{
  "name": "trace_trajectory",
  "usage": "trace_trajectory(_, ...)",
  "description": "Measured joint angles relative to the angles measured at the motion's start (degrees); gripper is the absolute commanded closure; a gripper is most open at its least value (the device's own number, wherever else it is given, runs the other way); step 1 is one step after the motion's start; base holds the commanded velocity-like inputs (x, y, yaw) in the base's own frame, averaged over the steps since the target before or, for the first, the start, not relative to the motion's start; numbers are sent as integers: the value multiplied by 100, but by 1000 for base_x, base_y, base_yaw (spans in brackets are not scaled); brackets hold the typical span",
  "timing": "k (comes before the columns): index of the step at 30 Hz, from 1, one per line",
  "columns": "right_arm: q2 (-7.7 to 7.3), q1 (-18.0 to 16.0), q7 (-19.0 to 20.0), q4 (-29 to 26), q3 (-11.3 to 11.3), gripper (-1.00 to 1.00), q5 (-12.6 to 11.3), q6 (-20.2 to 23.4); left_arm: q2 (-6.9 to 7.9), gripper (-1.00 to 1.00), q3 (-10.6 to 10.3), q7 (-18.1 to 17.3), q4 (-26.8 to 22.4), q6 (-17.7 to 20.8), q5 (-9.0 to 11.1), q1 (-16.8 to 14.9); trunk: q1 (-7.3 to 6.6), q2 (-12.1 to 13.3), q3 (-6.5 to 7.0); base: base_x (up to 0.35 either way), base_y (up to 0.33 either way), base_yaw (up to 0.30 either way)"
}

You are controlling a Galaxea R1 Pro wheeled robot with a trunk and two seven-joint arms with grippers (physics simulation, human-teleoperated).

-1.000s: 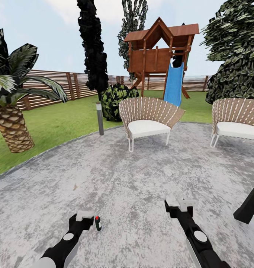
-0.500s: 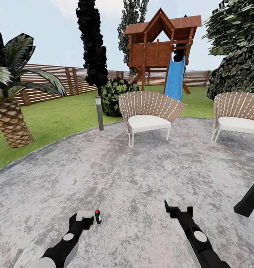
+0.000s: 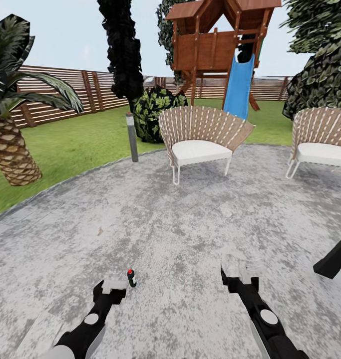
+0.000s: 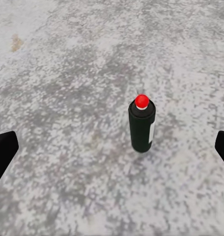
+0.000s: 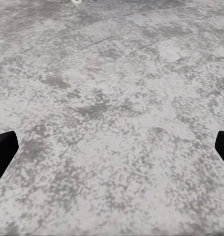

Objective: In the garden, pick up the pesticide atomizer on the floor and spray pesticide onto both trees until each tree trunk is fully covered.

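Here the left pincer (image 3: 114, 285) is hanging low over the grey speckled stone patio (image 3: 180, 224), its black fingers (image 4: 3, 150) spread wide apart and gripping nothing. Just beyond it and slightly to its right, the pesticide atomizer (image 3: 132, 278) is standing upright on the stone, apart from the fingers. The left wrist view is showing what the head view blurs: a smooth dark green cylinder with a round red cap and a pale strip down one side (image 4: 141, 125). The right pincer (image 3: 241, 272) is likewise hovering open and empty, its dark fingertips (image 5: 3, 147) sitting wide at the frame's edges over mottled, grainy paving. Farther off, two woven slatted chairs with white cushions (image 3: 202, 137) are standing at the patio's far edge, a short post light (image 3: 132, 136) to their left. Beyond are lying green lawn (image 3: 70, 144), a scaly-trunked palm (image 3: 10, 152) at far left, a near-black cypress (image 3: 121, 50), a wooden playhouse with a blue slide (image 3: 238, 85), and a brown slatted fence (image 3: 65, 94).
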Motion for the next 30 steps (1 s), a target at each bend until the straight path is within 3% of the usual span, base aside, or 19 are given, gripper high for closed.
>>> trace_trajectory(9, -5, 0, 0, 67, -5, -100, -1, -8, 48, -100, 19, 24, 7, -296, -29, 0, 20, -11, -260, 0, 0, 0)
trace_trajectory(16, -8, 2, 0, 70, -8, -100, 0, -15, 56, -100, 21, 27, -14, -356, -11, 118, 20, -11, -284, 0, 0, 0)
trace_trajectory(22, -9, 0, 0, 71, -9, -100, 0, -17, 24, -100, 23, 23, -17, -1063, -41, 418, 20, -11, -285, 0, 0, 0)
trace_trajectory(30, -9, 1, 0, 71, -9, -100, -4, -18, 16, -100, 41, 97, -18, -1187, -26, 447, 20, -11, -285, 101, -29, 0)
